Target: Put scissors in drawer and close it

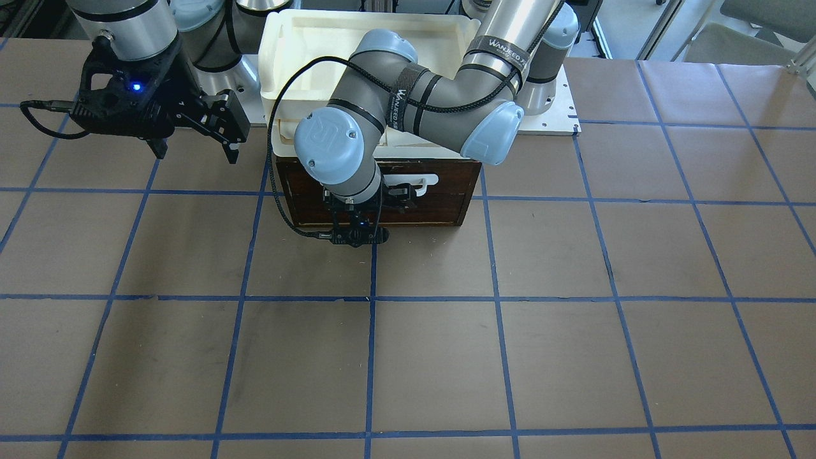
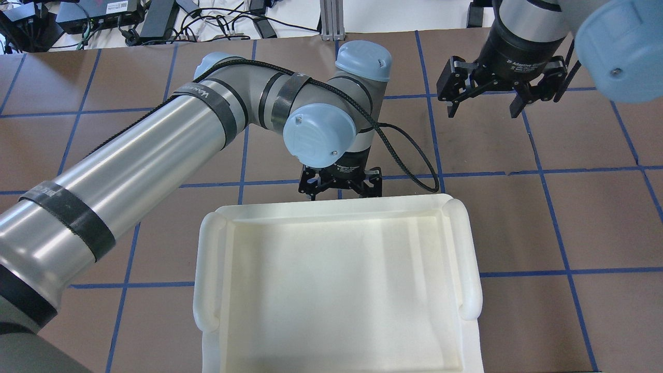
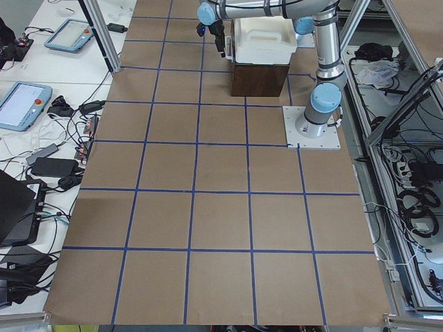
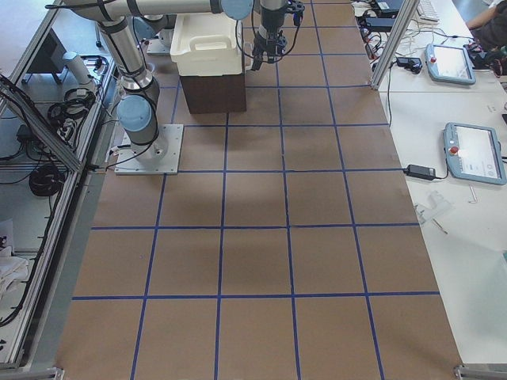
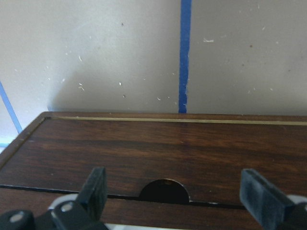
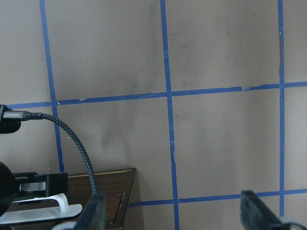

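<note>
Blue-taped counter (image 1: 408,357) fills the lower frame; the scissors show in no view, so likely they lie inside the drawer (image 1: 440,204). At centre frame the left gripper (image 2: 342,189) hangs released, fingers (image 5: 98,189) spread by the white handle (image 1: 426,180), and the dark front looks flush. Finishing well means pressing squarely on that panel, then backing straight out without hooking the handle. Behind sits a cream tray (image 1: 280,76); at upper left the right gripper (image 1: 196,152) hovers, released and idle

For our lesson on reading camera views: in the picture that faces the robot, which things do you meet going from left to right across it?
Right gripper → left gripper → white base plate.
</note>
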